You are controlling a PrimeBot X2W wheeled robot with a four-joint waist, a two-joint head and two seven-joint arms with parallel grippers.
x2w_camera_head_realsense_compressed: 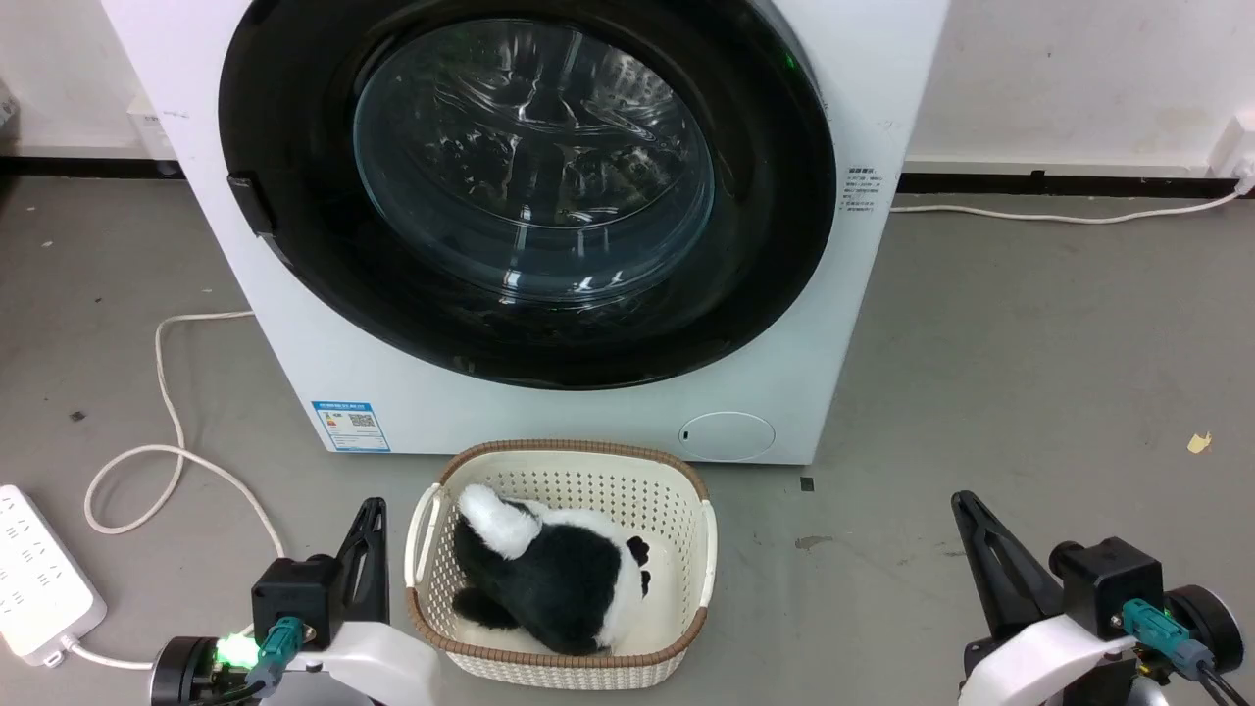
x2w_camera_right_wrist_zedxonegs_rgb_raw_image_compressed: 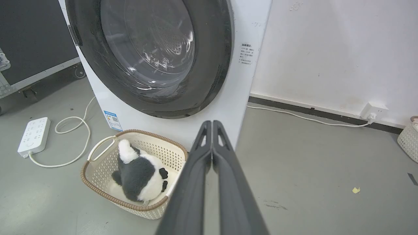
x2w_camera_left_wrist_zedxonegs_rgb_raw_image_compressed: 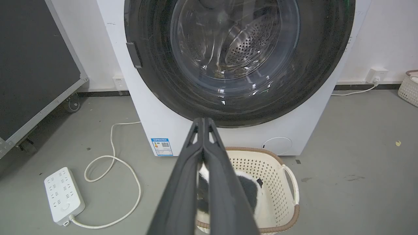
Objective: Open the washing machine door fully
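**A:** How far along is the job?

**B:** Not begun, I'd judge. The washing machine door point(x2w_camera_head_realsense_compressed: 529, 186) lies flush against the front of the white machine point(x2w_camera_head_realsense_compressed: 412, 392), at the far side of the floor and facing the robot.

**A:** And the grippers?

**B:** Both are low and near, well apart from the door. The left gripper point(x2w_camera_head_realsense_compressed: 373, 510) has its two fingers pressed together on nothing, and the right gripper point(x2w_camera_head_realsense_compressed: 963, 502) is the same.

**A:** What does the door look like?

**B:** It has a wide glossy black rim and a bulging clear glass centre, and it is nearly as wide as the machine. A small dark tab point(x2w_camera_head_realsense_compressed: 250, 201) sits on the rim's left edge, probably the place to pull.

**A:** So what's left?

**B:** All of it: reach, catch the edge, swing it fully out. The basket point(x2w_camera_head_realsense_compressed: 569, 447) holding a plush toy point(x2w_camera_head_realsense_compressed: 564, 574) sits just in front of the machine, possibly in the swing's way
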